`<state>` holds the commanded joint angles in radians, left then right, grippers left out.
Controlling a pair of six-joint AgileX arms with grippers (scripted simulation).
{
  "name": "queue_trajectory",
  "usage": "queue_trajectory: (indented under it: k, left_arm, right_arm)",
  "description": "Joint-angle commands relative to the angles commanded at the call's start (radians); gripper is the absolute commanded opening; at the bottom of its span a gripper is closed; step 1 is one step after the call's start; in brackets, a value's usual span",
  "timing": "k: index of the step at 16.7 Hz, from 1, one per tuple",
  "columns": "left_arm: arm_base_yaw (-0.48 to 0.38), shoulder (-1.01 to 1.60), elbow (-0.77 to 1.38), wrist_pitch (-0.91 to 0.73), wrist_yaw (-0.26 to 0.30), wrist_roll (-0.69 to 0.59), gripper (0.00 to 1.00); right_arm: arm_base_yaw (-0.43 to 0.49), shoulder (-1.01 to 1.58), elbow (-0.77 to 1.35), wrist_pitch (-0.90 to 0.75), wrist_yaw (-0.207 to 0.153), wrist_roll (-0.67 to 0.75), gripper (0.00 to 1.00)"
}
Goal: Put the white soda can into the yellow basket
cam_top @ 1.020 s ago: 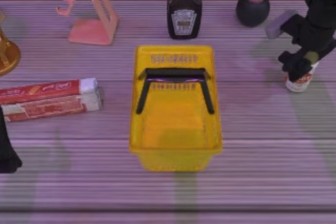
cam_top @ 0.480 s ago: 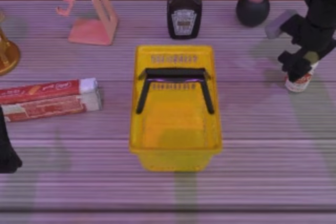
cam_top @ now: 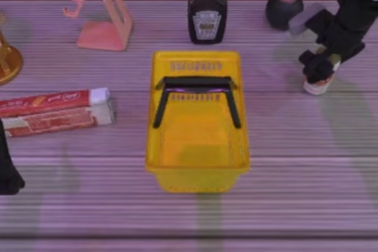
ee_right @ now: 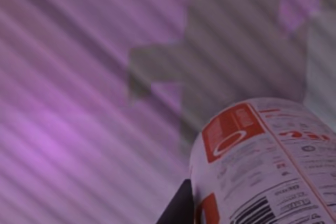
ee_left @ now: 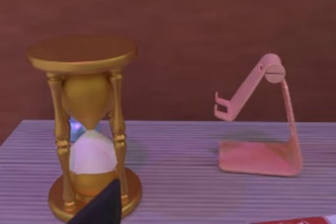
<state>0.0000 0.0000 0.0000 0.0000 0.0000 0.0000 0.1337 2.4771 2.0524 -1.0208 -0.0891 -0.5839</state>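
Far left of the worktop (cam_top: 71, 205): left claw (cam_top: 8, 172) parked at the edge, unmoved since a second ago; grip cannot be told from these views. Beside it, a gold hourglass (ee_left: 86, 129), a red-and-white box (cam_top: 56, 111) and a pink phone stand (cam_top: 106, 13), all where they were. Centre: yellow basket (cam_top: 198, 166) standing with its black handles (cam_top: 198, 95) folded across the top, unshifted, nothing inside. Behind it a dark sauce bottle (cam_top: 207, 10); further right a black ball (cam_top: 283, 9). Far right: right claw (cam_top: 321, 68) closed on the white soda can (cam_top: 318, 85), gripping near its upper end. Changed from half a second ago: claw and can now shifted left and toward the back of the worktop, nearer the ball, can raised clear of the surface. Still well apart from the basket, off to its right. Right wrist view: can's red label close up, worktop below.
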Motion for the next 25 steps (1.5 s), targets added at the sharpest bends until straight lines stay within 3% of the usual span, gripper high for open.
queue_trajectory:
  k: [4,13,17,19,21,23,25]
  left_arm:
    - [0.0,0.0,0.0,0.0,0.0,0.0,1.0]
    - [0.0,0.0,0.0,0.0,0.0,0.0,1.0]
    - [0.0,0.0,0.0,0.0,0.0,0.0,1.0]
    - [0.0,0.0,0.0,0.0,0.0,0.0,1.0]
    - [0.0,0.0,0.0,0.0,0.0,0.0,1.0]
    - [0.0,0.0,0.0,0.0,0.0,0.0,1.0]
    - [0.0,0.0,0.0,0.0,0.0,0.0,1.0]
  right_arm:
    - [0.031,-0.034,-0.1,0.302,-0.171,0.098,0.0]
    - [0.119,-0.155,-0.446,1.244,-0.679,0.411,0.0]
    - [0.154,-0.229,-0.588,1.6,-0.878,0.531,0.0]
    - [0.168,-0.264,-0.639,1.726,-0.954,0.573,0.0]
    - [0.177,-0.293,-0.674,1.81,-1.008,0.601,0.0]
    - [0.182,-0.31,-0.692,1.852,-1.036,0.614,0.0]
    - [0.182,-0.312,-0.694,1.857,-1.04,0.616,0.0]
